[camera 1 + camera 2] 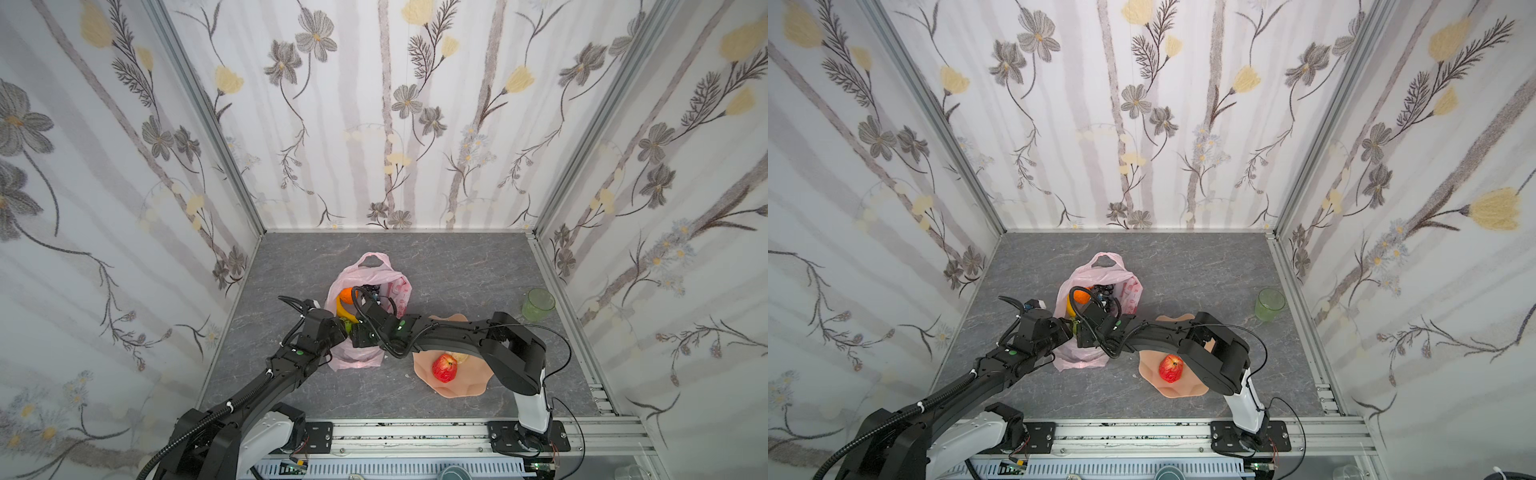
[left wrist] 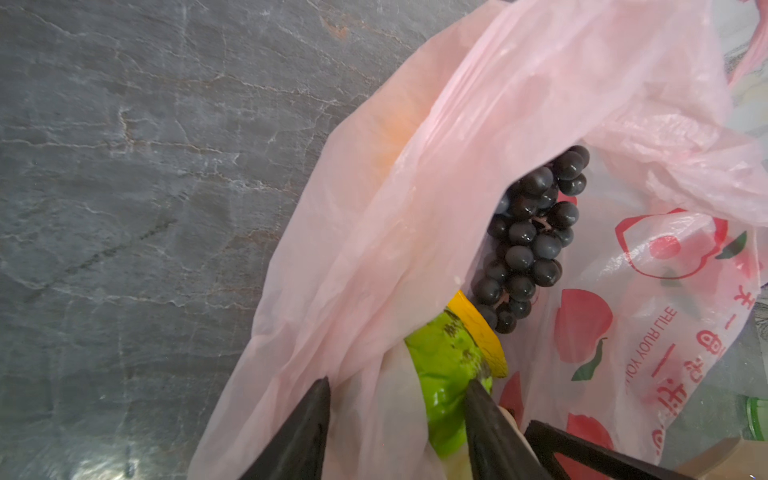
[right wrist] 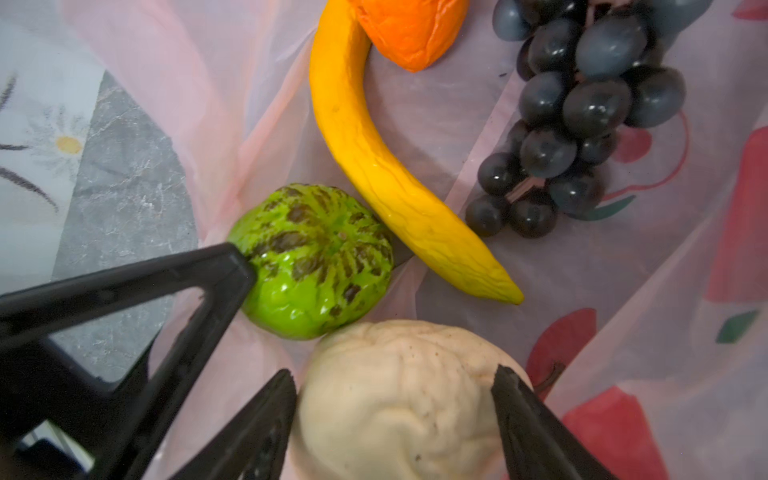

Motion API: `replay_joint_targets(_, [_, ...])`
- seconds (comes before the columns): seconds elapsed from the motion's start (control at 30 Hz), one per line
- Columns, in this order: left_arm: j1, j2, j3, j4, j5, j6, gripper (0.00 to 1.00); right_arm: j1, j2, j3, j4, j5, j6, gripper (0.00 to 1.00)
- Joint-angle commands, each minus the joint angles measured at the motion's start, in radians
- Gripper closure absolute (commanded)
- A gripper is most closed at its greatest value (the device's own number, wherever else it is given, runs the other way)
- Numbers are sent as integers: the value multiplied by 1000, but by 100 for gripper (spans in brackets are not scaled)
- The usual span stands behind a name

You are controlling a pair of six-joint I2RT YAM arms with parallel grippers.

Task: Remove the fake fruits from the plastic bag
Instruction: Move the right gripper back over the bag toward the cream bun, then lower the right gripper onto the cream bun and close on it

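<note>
Crowding the beige fruit [image 3: 399, 395] are green fruit [image 3: 316, 266], banana [image 3: 374, 166] and grapes [image 3: 582, 116].

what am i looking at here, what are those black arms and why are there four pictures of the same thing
Two black robot arms stand at a grey table inside a wallpapered booth. Two pictures look down from above, side by side, almost alike. The other two come from a camera on each arm's wrist, looking along its tool. On the table are a pink plastic bag, a peach plate bearing a red apple, and a green cup. Both arms reach to the bag, which holds a banana, an orange, dark grapes, a green fruit and a beige fruit. The left tool straddles the bag's edge and the green fruit; the right tool flanks the beige fruit. Whether either grips yet, I cannot tell.
</note>
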Motion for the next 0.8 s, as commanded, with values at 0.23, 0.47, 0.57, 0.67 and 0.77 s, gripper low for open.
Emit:
replay_joint_targets(0.23, [0, -2, -34, -64, -8, 4, 56, 37, 37, 60, -124, -5, -46, 22])
replay_joint_targets(0.47, [1, 0, -41, -59, 2, 1, 64, 56, 67, 117, -189, 28, -72, 22])
replay_joint_targets(0.57, [1, -2, -48, -59, 5, -5, 68, 59, 72, 130, -201, 33, -79, 26])
replay_joint_targets(0.67, [0, 0, -52, -58, 4, -10, 71, 59, 85, 142, -211, 20, -86, 29])
replay_joint_targets(0.77, [1, 0, -55, -56, 6, -11, 74, 60, 103, 154, -226, 10, -89, 31])
